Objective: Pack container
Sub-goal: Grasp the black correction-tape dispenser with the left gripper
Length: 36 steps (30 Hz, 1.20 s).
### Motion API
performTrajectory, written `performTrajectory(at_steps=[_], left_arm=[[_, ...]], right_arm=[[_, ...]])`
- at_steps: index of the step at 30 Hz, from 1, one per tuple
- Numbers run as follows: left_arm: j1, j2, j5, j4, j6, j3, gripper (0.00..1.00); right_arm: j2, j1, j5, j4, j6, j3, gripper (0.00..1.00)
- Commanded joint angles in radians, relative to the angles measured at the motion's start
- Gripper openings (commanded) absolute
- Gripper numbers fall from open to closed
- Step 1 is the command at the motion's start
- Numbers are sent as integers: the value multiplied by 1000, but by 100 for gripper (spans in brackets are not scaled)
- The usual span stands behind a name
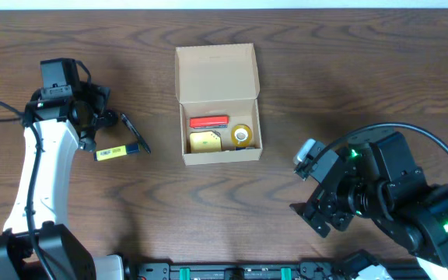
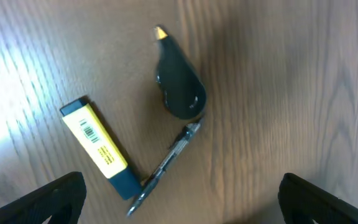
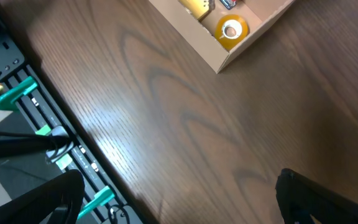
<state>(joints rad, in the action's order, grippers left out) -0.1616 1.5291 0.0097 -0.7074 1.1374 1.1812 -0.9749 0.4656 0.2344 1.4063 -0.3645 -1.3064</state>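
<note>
One container (image 1: 222,155), seemingly crosswise, flap (image 1: 216,74) rearward.

Dark brown wood-grain table (image 1: 379,70), softly lit.

The overhead camera looks straight down on nearly the whole counter (image 1: 348,54). The left wrist camera hangs close over the counter, facing down at the yellow stick (image 2: 98,146), which also shows at the overhead view's left. The right wrist camera looks down aslant from higher, sharing a corner of the container (image 3: 191,38) with overhead.
</note>
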Motion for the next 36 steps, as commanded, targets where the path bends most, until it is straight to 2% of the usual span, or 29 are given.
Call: performTrajectory(at_steps=[1, 11, 18, 36], left_arm=[[0, 60, -44, -15, 138, 10, 99], [0, 369, -9, -209, 175, 286, 97], [-2, 505, 24, -260, 233, 438, 97], [-26, 652, 45, -245, 266, 467, 100]], right_arm=[[0, -8, 1, 1, 13, 0, 99], [0, -8, 2, 1, 13, 0, 99], [0, -8, 2, 1, 13, 0, 99], [0, -8, 2, 1, 13, 0, 99]])
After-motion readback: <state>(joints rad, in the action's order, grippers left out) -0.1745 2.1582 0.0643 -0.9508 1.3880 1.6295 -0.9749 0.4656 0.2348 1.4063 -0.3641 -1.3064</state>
